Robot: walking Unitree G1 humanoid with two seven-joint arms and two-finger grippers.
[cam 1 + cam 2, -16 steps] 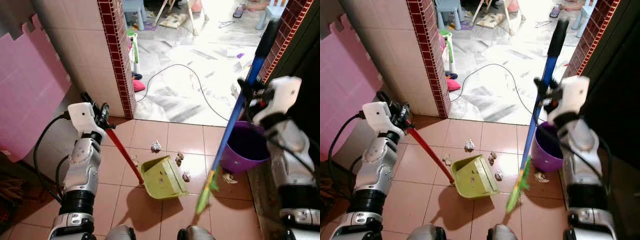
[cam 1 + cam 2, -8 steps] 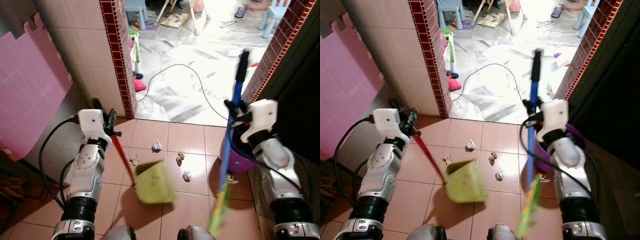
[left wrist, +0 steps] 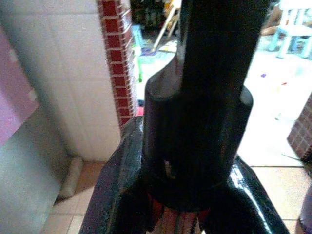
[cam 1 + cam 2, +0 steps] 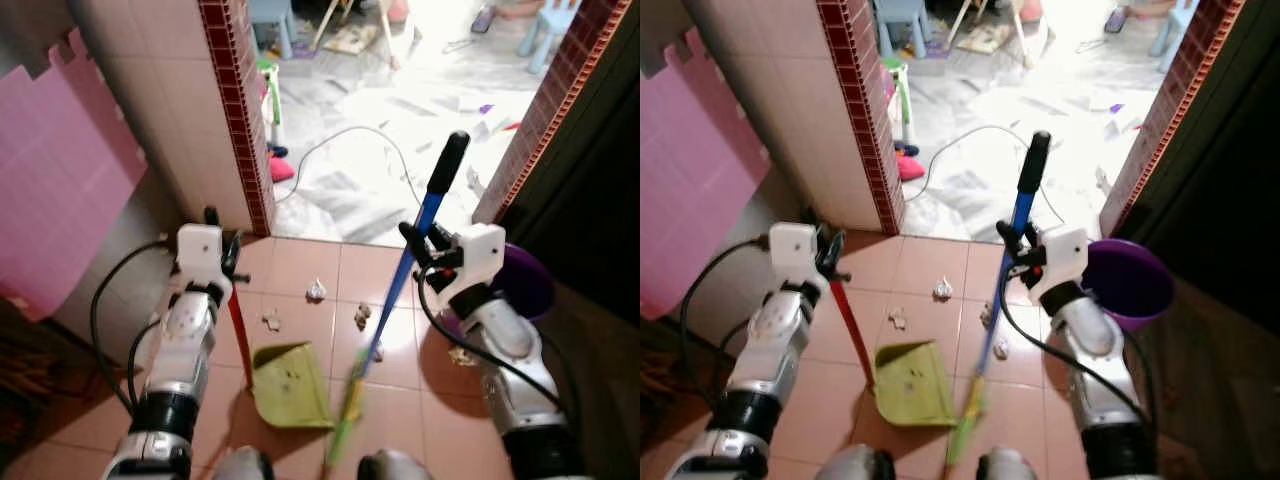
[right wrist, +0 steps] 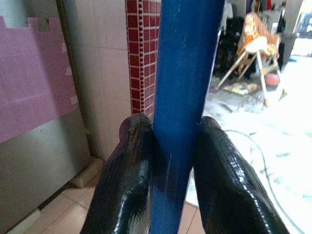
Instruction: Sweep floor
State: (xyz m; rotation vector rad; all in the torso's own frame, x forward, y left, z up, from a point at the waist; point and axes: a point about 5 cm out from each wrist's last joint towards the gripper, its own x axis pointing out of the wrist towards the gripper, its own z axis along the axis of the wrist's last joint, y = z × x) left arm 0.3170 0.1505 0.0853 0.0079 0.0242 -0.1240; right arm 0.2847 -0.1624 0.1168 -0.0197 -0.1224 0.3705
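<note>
A green dustpan point(image 4: 290, 385) lies on the tiled floor just ahead of my feet, its red handle point(image 4: 240, 335) rising to my left gripper point(image 4: 224, 264), which is shut on the handle's black top point(image 3: 195, 97). My right gripper point(image 4: 424, 262) is shut on the blue broom handle point(image 5: 185, 73). The broom slants down to its green bristles point(image 4: 345, 420) at the dustpan's right edge. Crumpled paper bits point(image 4: 316, 291) lie on the tiles beyond the pan, with more point(image 4: 362, 315) by the broom handle and one point(image 4: 270, 321) near the red handle.
A purple bucket point(image 4: 530, 280) stands to the right by the dark doorway, with a paper scrap point(image 4: 461, 355) at its base. A red-brick-edged tiled wall corner point(image 4: 235, 120) is at the left. A black cable point(image 4: 340, 140) loops over the marble floor ahead.
My right arm has swung the broom left, so its bristles now reach the dustpan's edge. The dustpan, lifted and tilted half a second ago, lies flat again. The camera shifted a little.
</note>
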